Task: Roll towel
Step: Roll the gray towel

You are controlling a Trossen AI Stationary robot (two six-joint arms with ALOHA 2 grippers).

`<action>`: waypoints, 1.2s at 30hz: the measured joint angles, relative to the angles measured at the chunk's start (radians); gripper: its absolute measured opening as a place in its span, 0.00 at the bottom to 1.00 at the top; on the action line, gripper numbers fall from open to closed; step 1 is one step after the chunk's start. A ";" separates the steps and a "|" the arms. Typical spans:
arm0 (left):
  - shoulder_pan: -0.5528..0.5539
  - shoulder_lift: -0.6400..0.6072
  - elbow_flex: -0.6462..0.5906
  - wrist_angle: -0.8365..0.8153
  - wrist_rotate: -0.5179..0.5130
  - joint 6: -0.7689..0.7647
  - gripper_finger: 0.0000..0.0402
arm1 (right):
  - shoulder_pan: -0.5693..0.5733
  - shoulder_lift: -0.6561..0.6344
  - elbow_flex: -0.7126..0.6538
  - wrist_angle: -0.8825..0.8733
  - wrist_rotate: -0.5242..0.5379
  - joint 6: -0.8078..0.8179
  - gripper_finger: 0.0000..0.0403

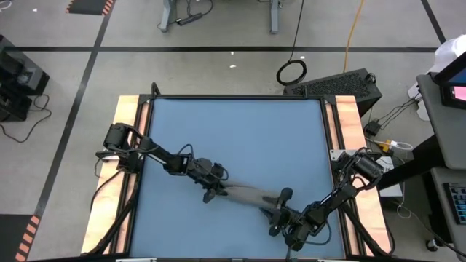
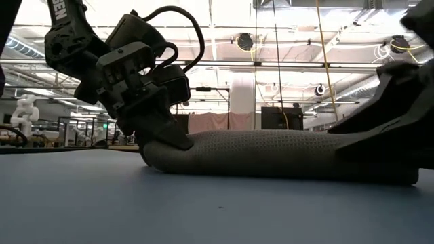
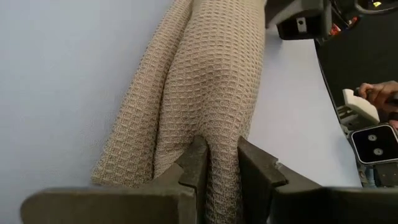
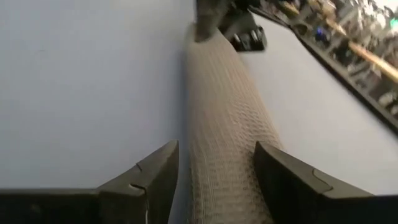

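Observation:
The grey-brown towel (image 1: 249,193) lies on the blue tabletop (image 1: 233,138) as a long, narrow roll, running from the table's middle toward its near right. It also shows in the low view (image 2: 271,154). My left gripper (image 1: 217,192) is shut on the roll's left end (image 3: 221,143). My right gripper (image 1: 281,201) is at the roll's right end. Its two fingers (image 4: 155,177) stand on either side of the roll (image 4: 227,149). The white tag is hidden. My left gripper pinches a raised fold of cloth at the roll's left end (image 3: 222,140) between its two fingers (image 3: 198,163). The fingers slant down from the table's left and lie along the roll. The roll rests on the table. My right gripper straddles the roll's right end; I cannot tell whether its fingers touch it.
Wooden strips (image 1: 129,138) border the blue top on the left and right. Bare blue surface lies toward the far edge and left of the roll. A person's hand (image 3: 379,93) shows beyond the table in the left wrist view.

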 joint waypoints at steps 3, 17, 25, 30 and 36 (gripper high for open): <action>0.001 0.001 0.000 0.006 -0.007 0.020 0.18 | -0.014 0.000 -0.032 0.002 -0.007 0.110 0.50; 0.005 -0.053 -0.002 0.021 -0.163 0.093 0.34 | -0.024 -0.004 -0.121 0.004 -0.060 0.436 0.50; -0.062 -0.174 -0.002 0.033 -0.303 0.279 0.54 | -0.024 -0.003 -0.122 0.022 -0.065 0.449 0.50; -0.174 -0.153 0.000 0.037 -0.494 0.478 0.57 | -0.024 -0.003 -0.122 0.028 -0.070 0.450 0.50; -0.185 -0.099 0.000 0.036 -0.560 0.528 0.57 | -0.024 -0.002 -0.122 0.035 -0.074 0.447 0.50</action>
